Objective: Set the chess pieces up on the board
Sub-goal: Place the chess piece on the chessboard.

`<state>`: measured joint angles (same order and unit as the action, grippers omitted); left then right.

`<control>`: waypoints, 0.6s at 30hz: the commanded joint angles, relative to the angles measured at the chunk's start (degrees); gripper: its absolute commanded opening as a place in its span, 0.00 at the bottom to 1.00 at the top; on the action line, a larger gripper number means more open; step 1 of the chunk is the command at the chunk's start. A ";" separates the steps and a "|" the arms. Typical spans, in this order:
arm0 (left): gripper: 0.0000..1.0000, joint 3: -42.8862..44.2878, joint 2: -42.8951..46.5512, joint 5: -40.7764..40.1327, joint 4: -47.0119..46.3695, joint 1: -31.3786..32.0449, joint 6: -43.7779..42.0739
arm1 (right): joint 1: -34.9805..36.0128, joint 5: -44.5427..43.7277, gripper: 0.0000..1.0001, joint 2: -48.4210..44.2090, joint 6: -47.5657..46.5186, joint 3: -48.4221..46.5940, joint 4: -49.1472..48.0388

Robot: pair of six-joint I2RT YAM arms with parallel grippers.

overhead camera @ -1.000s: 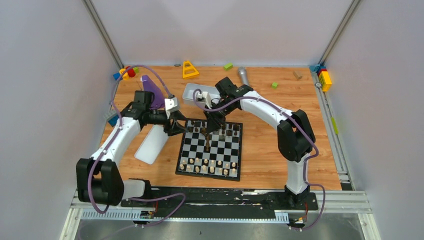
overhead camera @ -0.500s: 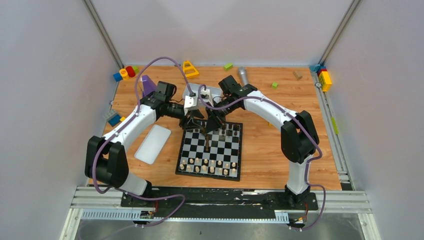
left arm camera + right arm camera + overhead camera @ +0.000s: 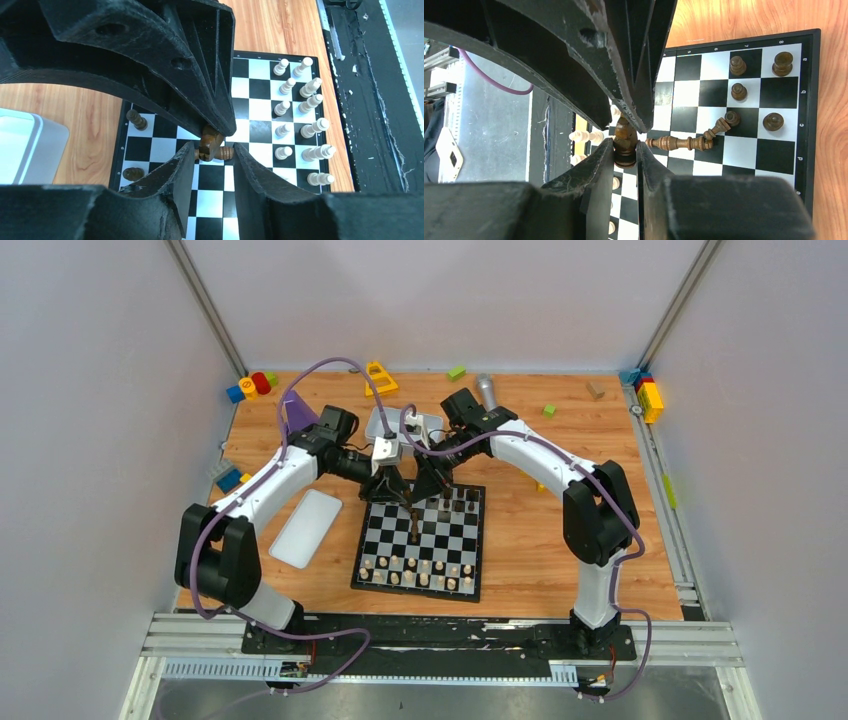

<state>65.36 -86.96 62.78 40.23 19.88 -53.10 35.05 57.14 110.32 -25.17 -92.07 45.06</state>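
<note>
Moving a little way across from near the board's far left corner, the left arm has come to the far edge of the board [image 3: 440, 540]. The left gripper [image 3: 212, 150] now sits tip to tip with the right gripper [image 3: 625, 150], and its jaws have narrowed on the way in. The right arm has hardly shifted, and its grip has not changed.

The right gripper is clamped tight on a dark chessman [image 3: 625, 140], both fingers pressed flat to its sides well above the squares. Below and to one side of those fingertips, two fallen pieces [image 3: 679, 143] lie end to end on the board. A little farther out on that side, five dark pieces [image 3: 738, 91] stand along the board's edge rows.

The left gripper is part open. Its fingers [image 3: 172, 182] flank a brown piece [image 3: 212, 147] very closely, one on each side, and a sliver of pale square shows against one finger. It cannot be told whether either finger touches, nor whether this is the same piece the right gripper holds. Ahead of the left gripper, at the opposite edge of the board, the pale pieces [image 3: 300, 105] stand in two neat rows. One more dark piece [image 3: 136, 119] stands off to its side near the board's border.

Behind both grippers sits the tray [image 3: 378, 423], and toy blocks [image 3: 250, 386] lie scattered well away along the back of the tabletop [image 3: 560, 530].
</note>
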 commanded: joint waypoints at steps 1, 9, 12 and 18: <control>0.41 2.80 -0.80 2.05 1.03 0.83 -1.13 | -0.24 2.40 0.00 -2.36 0.08 -0.97 -1.99; 0.33 3.84 -1.17 2.18 1.71 1.28 -0.60 | -0.29 2.54 0.00 -1.96 0.29 -1.14 -2.06; 0.29 4.09 -1.39 2.09 2.17 1.43 -0.77 | -0.24 2.57 0.00 -1.95 0.37 -1.28 -2.11; 0.03 4.98 -2.38 2.09 3.98 1.73 -0.92 | -0.31 1.99 0.02 -1.93 0.88 -1.54 -2.12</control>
<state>67.81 -88.73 63.11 42.61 20.71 -53.06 35.05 57.28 110.32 -24.56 -92.07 45.15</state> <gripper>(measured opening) 0.124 0.200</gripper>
